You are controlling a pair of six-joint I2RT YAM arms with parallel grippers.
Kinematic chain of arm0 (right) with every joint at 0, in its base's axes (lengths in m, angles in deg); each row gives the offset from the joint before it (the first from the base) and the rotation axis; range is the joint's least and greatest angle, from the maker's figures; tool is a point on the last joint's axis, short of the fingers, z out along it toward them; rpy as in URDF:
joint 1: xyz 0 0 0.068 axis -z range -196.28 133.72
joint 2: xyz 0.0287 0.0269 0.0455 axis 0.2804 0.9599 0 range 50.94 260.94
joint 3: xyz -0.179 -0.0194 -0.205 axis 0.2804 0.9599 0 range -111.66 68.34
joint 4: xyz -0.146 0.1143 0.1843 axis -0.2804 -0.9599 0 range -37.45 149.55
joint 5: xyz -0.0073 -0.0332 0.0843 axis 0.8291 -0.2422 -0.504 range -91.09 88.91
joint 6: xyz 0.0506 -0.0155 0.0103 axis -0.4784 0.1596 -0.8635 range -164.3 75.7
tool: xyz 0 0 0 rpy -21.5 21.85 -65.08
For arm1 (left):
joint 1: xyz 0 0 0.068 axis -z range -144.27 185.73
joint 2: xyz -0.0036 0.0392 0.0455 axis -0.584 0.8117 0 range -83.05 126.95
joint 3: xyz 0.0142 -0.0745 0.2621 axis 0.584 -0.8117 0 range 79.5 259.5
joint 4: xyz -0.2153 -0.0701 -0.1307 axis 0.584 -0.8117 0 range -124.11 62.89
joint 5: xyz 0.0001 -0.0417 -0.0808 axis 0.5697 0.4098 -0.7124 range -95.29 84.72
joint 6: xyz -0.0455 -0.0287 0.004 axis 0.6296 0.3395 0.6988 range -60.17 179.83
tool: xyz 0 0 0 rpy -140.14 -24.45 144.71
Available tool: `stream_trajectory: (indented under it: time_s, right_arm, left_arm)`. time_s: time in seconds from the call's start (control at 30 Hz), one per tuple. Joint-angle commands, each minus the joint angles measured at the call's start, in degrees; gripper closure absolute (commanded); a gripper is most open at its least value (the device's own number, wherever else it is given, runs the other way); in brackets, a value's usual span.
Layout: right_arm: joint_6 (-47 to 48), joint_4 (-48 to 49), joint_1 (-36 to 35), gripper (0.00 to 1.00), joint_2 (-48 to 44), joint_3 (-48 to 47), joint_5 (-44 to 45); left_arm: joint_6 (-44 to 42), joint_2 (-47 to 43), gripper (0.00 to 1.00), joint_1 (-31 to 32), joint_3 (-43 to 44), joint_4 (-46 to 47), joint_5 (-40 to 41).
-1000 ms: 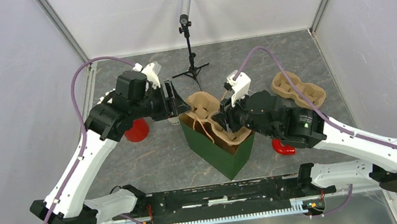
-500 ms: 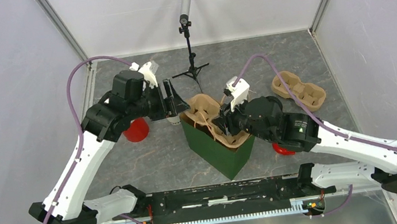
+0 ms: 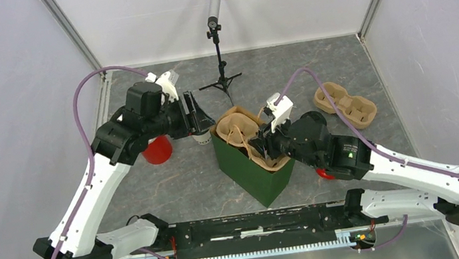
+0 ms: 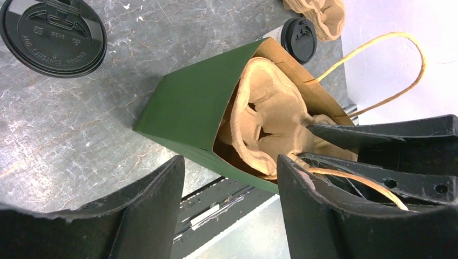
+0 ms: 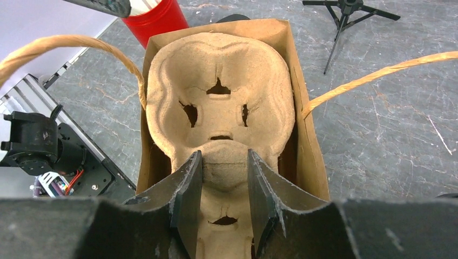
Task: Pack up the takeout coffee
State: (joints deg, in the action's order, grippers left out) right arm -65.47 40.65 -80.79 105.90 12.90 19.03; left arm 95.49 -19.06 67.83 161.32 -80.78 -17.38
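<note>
The takeout coffee shows its round black lid at the top left of the left wrist view; from above its cream cup stands just under my left gripper. That gripper is open with nothing between its fingers, beside the green paper bag. One twine handle of the bag passes behind its right finger. My right gripper is shut on the middle ridge of the brown cup carrier, which sits in the bag's mouth.
A red cup stands left of the bag. A second cardboard carrier lies at the back right, and another black-lidded cup stands near it. A microphone stand is behind the bag. A red object lies under the right arm.
My right gripper has pushed the carrier down, deeper into the bag. The left gripper has drawn back slightly from the bag's edge.
</note>
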Motion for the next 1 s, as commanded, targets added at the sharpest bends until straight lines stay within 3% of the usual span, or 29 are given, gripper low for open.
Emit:
stream_trajectory:
  time_s: [0.0,0.6,0.97]
  right_arm:
    - [0.5,2.5,-0.2,0.62,-0.6,-3.0,1.6]
    - [2.7,13.2,-0.2,0.62,-2.2,0.2,3.5]
    - [4.3,13.1,-0.2,0.61,-2.7,4.3,3.5]
  left_arm:
    - [-2.5,1.4,0.31,-0.8,1.4,0.7,0.6]
    - [0.2,2.4,0.37,-3.4,3.4,-1.3,-0.3]
    - [0.3,2.4,0.38,-3.5,0.2,2.3,-4.8]
